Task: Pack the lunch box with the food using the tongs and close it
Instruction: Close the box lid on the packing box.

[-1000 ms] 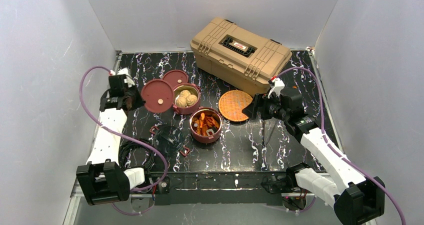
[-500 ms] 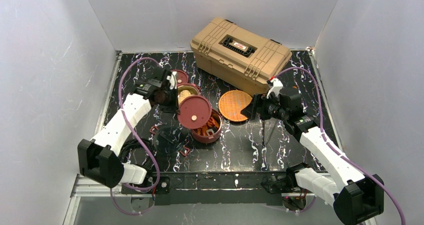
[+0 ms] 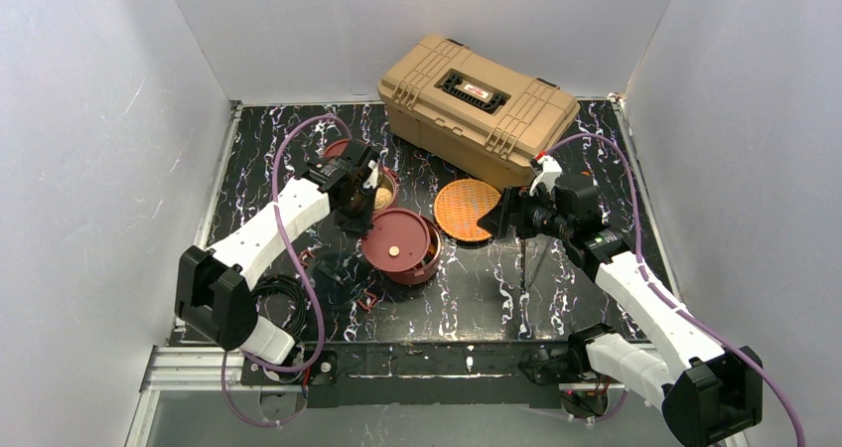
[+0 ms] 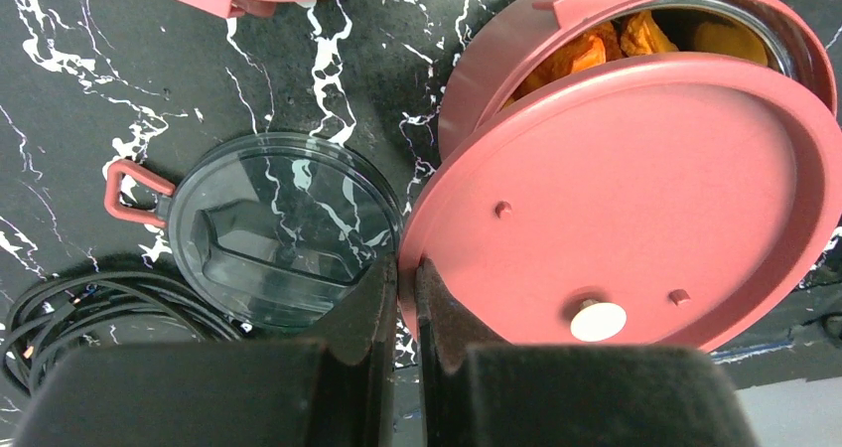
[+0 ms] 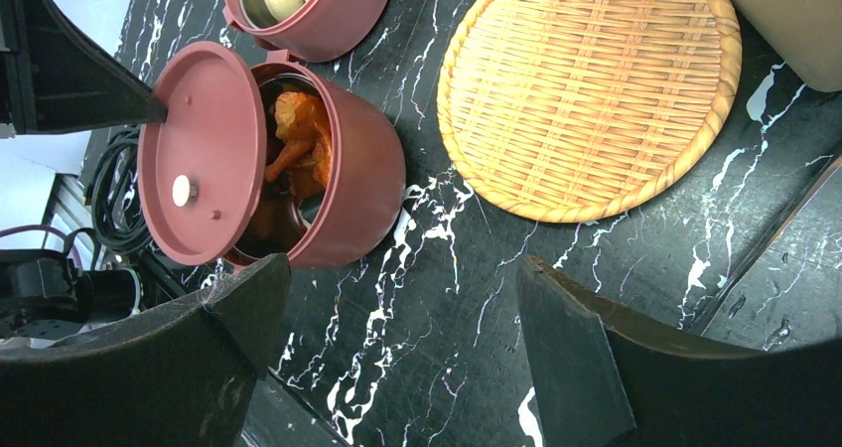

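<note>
2 lunch box bowls stood mid-table: 1 bun bowl (image 5: 318, 20) and 1 chunk bowl (image 5: 348, 184). The left gripper (image 4: 407, 273) pinched 1 lid (image 4: 635, 199) by its rim, tilted over the chunk bowl. The right gripper (image 5: 402, 268) was spread wide near 1 woven plate (image 5: 591, 89).

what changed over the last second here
The left pincer, shut on the rim of a maroon lid, carried it rightward from the far left, past the bun bowl, to the bowl of orange chunks, which the lid now partly covers, tilted. Nothing was let go. The right pincer stayed open beside the woven plate. Both bowls and the toolbox kept their places.
</note>
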### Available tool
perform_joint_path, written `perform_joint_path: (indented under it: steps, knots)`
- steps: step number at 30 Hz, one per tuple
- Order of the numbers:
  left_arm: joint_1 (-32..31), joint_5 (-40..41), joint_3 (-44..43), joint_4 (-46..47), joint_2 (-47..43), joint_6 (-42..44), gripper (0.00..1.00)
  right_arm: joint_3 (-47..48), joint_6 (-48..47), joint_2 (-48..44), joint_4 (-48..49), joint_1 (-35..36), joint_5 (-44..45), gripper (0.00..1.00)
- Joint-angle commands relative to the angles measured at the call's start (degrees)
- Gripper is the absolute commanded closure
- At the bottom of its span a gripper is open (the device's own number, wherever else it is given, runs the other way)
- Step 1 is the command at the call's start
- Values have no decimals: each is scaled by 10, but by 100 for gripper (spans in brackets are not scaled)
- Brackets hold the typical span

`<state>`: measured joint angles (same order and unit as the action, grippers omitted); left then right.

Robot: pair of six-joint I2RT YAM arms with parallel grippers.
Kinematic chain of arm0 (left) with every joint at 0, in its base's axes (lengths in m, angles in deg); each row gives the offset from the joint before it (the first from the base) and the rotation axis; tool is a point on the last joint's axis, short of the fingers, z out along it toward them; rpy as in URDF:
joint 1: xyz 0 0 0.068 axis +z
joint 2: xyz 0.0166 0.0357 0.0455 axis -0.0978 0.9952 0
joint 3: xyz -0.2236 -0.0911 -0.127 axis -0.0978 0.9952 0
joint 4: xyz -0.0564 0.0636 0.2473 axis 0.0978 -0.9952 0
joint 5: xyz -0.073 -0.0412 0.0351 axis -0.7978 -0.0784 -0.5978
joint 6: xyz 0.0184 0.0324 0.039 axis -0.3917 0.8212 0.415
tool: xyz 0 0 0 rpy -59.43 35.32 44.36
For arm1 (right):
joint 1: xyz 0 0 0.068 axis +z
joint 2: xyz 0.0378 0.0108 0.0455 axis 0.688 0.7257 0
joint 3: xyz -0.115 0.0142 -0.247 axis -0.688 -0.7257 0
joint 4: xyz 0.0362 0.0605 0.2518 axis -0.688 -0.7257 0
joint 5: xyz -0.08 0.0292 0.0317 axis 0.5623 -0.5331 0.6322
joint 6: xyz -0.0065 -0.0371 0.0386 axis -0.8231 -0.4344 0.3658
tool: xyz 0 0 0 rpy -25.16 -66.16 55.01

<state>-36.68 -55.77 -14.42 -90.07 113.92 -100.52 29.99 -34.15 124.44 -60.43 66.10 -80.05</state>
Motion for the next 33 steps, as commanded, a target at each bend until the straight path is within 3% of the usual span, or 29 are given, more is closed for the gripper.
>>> perform_joint_path:
  steps: [1,14,28,33]
  knots:
    - [-27,38,-38,-14,13,-9,100,0,4,-4,23,2,-14,8]
    - [-65,65,-92,-31,85,-8,100,-8,2,-3,24,2,-16,7]
    - [-78,104,-88,-60,106,-2,100,-6,2,6,29,2,-19,6]
    - [-79,110,-92,-61,105,-1,80,-4,4,9,32,2,-26,6]
